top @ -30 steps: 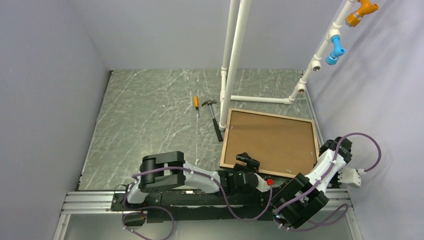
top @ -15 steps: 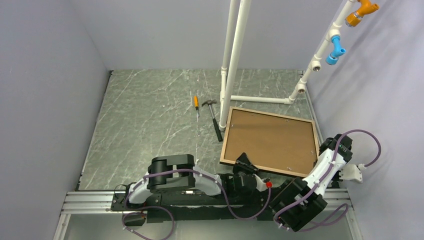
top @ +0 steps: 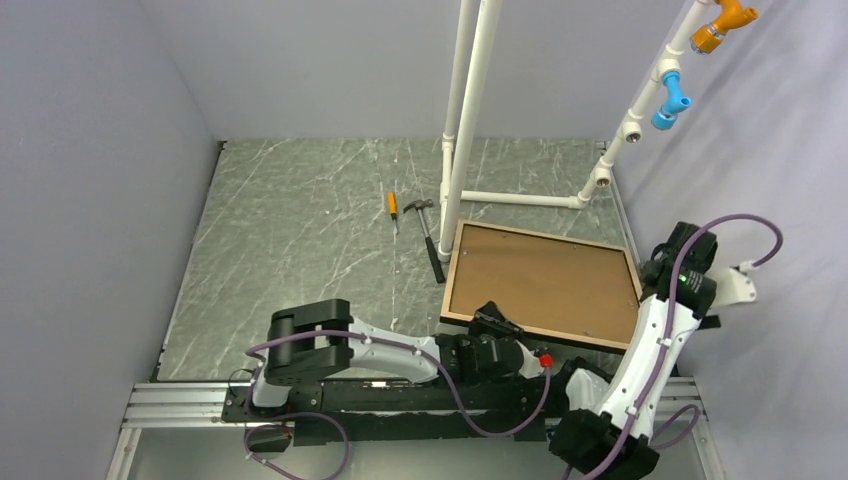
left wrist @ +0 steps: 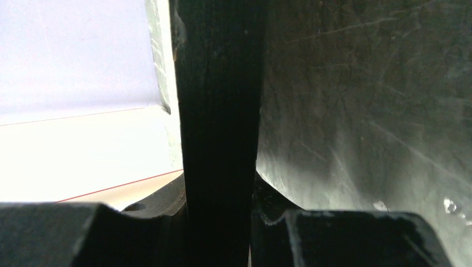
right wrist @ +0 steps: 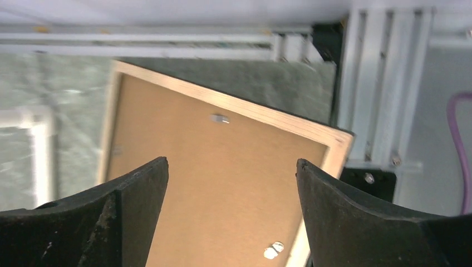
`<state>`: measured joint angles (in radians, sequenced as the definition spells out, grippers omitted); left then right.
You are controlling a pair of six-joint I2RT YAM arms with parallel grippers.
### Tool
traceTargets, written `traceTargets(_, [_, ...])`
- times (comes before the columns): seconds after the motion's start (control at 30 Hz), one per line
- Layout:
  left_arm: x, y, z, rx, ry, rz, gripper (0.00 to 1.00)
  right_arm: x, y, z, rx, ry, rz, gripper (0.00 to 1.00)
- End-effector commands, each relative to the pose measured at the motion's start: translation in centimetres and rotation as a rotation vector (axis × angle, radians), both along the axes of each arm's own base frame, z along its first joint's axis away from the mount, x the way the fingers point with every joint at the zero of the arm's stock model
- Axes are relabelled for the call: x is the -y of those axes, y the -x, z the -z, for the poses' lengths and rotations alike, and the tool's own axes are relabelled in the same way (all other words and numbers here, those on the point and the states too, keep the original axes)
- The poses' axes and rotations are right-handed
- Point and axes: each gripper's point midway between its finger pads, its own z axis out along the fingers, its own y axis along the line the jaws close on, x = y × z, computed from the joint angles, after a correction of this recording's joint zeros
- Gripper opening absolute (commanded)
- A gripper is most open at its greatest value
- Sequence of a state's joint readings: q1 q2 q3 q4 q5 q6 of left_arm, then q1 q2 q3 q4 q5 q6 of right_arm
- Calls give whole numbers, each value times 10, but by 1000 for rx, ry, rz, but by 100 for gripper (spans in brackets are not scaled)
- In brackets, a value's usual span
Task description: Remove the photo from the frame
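The frame (top: 456, 285) lies face down at the table's right side, and its pale back rim encloses the brown board (top: 540, 283) on the photo's back. The photo's printed side is hidden. My left gripper (top: 490, 322) is shut on the frame's near edge, which sits raised a little off the table. In the left wrist view the black frame edge (left wrist: 220, 83) runs straight up between the fingers of the left gripper (left wrist: 220, 206). My right gripper (top: 668, 262) hangs open above the frame's right edge. In the right wrist view the right gripper (right wrist: 231, 161) holds nothing, with the board (right wrist: 222, 183) below it.
A black-handled hammer (top: 430, 240) and an orange screwdriver (top: 392, 208) lie just left of the frame. White pipes (top: 465, 130) rise at the frame's far left corner, with a floor pipe (top: 520, 198) behind it. Walls close in on three sides. A metal rail (top: 180, 400) runs along the near edge.
My left gripper has shut on the frame's near edge and lifted it slightly. My right gripper has opened and risen, moving back along the frame's right side.
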<state>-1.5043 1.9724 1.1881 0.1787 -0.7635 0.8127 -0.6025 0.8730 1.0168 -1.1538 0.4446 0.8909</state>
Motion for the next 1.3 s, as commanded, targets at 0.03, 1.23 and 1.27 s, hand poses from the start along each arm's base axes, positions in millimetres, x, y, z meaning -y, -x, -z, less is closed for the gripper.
traceTargets(0.03, [2,18,-69,-158,195,-40,0,-3,-29,-82,123,144,-209,87])
traceTargets(1.23, [-6,11,-215,-710,152,113,0,-128,-125,-277,563,321,-1128,90])
traceTargets(1.27, [-5,9,-215,-713,161,109,0,-134,-129,-273,581,306,-1151,91])
